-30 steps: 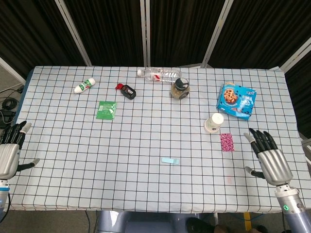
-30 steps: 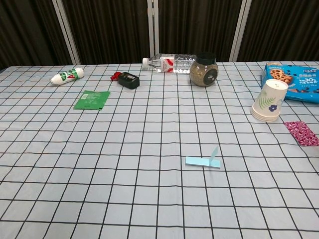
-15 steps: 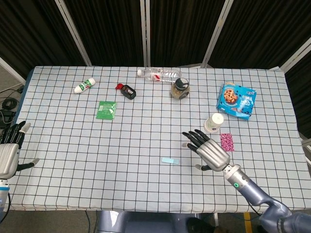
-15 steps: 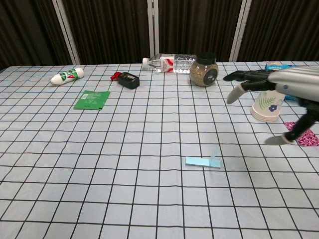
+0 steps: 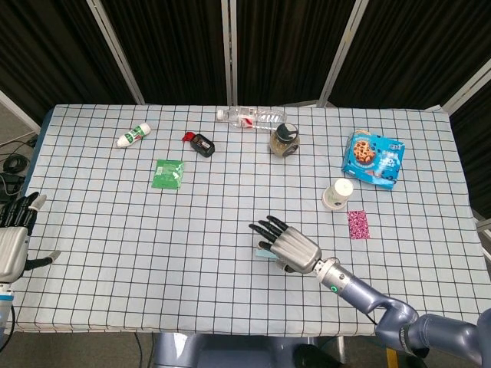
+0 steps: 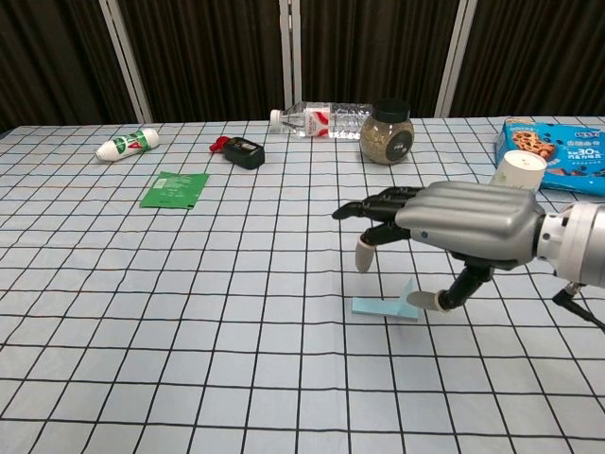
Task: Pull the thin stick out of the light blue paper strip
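Observation:
The light blue paper strip (image 6: 379, 306) lies flat near the table's front middle, with its right end folded up. In the head view the strip (image 5: 263, 254) peeks out at the left of my right hand (image 5: 289, 245). I cannot make out the thin stick. My right hand (image 6: 452, 226) hovers just above and to the right of the strip, fingers spread and empty, its thumb tip down beside the raised end. At the table's left edge my left hand (image 5: 13, 244) hovers open and holds nothing.
Along the back lie a water bottle (image 5: 249, 117), a jar (image 5: 284, 140), a black item (image 5: 202, 143) and a white tube (image 5: 133, 136). A green packet (image 5: 168, 172) lies left of centre. A cookie box (image 5: 374, 159), paper cup (image 5: 336, 194) and pink packet (image 5: 358, 224) stand at the right.
My right hand has swept from the table's right edge leftward to the strip and now covers part of it. The left hand and the strip have not moved.

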`<action>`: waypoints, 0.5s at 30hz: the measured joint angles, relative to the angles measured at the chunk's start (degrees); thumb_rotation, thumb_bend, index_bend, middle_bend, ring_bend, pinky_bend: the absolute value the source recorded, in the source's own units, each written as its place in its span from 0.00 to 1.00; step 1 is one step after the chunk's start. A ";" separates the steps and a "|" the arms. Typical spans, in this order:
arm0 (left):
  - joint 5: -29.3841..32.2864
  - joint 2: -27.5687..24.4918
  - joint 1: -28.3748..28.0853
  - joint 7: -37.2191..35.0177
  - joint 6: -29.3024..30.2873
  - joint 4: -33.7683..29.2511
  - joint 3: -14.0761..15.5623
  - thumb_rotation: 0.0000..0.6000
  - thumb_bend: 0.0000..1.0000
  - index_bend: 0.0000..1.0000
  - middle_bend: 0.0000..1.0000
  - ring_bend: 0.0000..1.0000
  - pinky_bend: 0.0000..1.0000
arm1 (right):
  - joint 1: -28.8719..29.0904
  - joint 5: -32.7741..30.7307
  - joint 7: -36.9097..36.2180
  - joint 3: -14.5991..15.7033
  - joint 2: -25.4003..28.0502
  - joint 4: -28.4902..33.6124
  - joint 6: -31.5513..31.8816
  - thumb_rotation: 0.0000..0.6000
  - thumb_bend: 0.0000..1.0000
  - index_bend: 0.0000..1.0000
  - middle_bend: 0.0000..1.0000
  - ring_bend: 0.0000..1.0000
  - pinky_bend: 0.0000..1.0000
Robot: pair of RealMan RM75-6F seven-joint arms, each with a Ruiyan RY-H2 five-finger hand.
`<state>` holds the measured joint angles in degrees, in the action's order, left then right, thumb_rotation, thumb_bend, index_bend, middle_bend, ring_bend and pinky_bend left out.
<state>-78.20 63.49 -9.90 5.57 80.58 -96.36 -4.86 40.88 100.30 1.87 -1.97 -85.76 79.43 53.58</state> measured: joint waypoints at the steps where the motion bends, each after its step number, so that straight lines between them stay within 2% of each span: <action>1: -0.01 -0.04 0.03 -0.06 0.01 -0.04 -0.01 1.00 0.00 0.00 0.00 0.00 0.00 | 0.18 -0.04 0.38 0.31 -0.14 -0.33 -0.30 1.00 0.28 0.37 0.01 0.00 0.00; 6: -0.04 -0.08 0.07 -0.15 -0.04 -0.04 -0.08 1.00 0.00 0.00 0.00 0.00 0.00 | 0.55 -0.06 1.76 1.82 -0.39 -1.50 -0.35 1.00 0.28 0.38 0.01 0.00 0.00; 15: -0.07 0.15 -0.09 0.00 -0.49 0.20 -0.11 1.00 0.00 0.00 0.00 0.00 0.00 | 0.59 -0.11 1.74 2.69 -1.14 -4.64 1.65 1.00 0.30 0.43 0.02 0.00 0.00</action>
<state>-78.28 63.65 -9.99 5.57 80.09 -96.16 -4.97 41.47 100.19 3.61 0.72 -86.90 74.78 55.23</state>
